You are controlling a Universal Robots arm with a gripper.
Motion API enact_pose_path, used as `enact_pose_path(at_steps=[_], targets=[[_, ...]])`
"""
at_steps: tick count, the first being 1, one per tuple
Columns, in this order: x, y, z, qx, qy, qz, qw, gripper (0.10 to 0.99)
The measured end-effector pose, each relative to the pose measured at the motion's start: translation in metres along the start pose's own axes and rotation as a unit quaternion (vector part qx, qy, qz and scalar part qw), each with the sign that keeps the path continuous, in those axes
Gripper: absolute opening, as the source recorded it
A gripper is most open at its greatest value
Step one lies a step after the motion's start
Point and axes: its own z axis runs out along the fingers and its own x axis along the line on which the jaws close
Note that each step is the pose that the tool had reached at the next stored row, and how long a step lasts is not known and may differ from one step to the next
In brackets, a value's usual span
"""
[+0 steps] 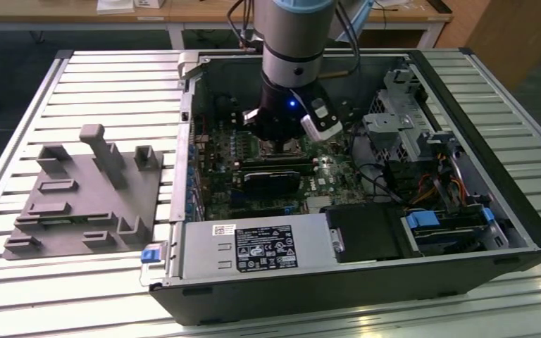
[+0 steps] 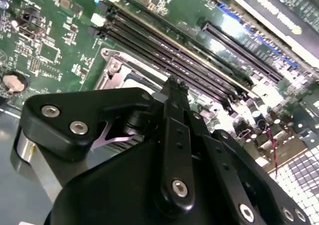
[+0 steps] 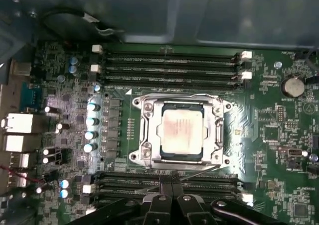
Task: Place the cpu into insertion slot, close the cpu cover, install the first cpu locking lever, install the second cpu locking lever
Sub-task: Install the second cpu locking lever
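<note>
Pincer (image 3: 172, 192) fingers pressed together, clamped on nothing, hovering over green motherboard (image 3: 279, 135) inside open computer case (image 1: 496, 204). Silver square cpu (image 3: 182, 130) seated in insertion slot (image 3: 180, 156), metal cpu cover (image 3: 149, 130) down around it.

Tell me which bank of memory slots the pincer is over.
In the first wrist view the pincer sits over the bank of memory slots beside the cpu cover; the other bank, across the socket, lies against the case wall.

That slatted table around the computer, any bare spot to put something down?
Yes. The table is bare behind the grey fixture and in front of the case, along its near edge. Inside the case it is crowded: boards, cables and the arm.
</note>
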Motion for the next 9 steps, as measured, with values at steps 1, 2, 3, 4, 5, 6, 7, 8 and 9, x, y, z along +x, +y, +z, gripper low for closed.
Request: enact_pose_path(at_steps=[1,2,3,4,5,6,7,8,9], targets=[[0.0014,-0.0006,0.0001,-0.0001,0.0000,0.000,1.0000,0.106],[0.0029,-0.0012,0.0003,-0.0002,-0.0001,0.000,1.0000,0.106],[0.0045,-0.0016,0.0005,-0.0004,0.0000,0.000,1.0000,0.106],[0.0053,-0.0018,0.0014,-0.0008,-0.0001,0.000,1.0000,0.106],[0.0057,-0.0019,0.0026,-0.0009,-0.0001,0.000,1.0000,0.106],[0.0060,-0.0021,0.0042,-0.0009,-0.0001,0.000,1.0000,0.106],[0.0062,-0.0023,0.0060,-0.0010,0.0000,0.000,1.0000,0.106],[0.0062,-0.0025,0.0079,-0.0011,0.0000,0.000,1.0000,0.106],[0.0062,-0.0027,0.0097,-0.0014,0.0000,0.000,1.0000,0.106]])
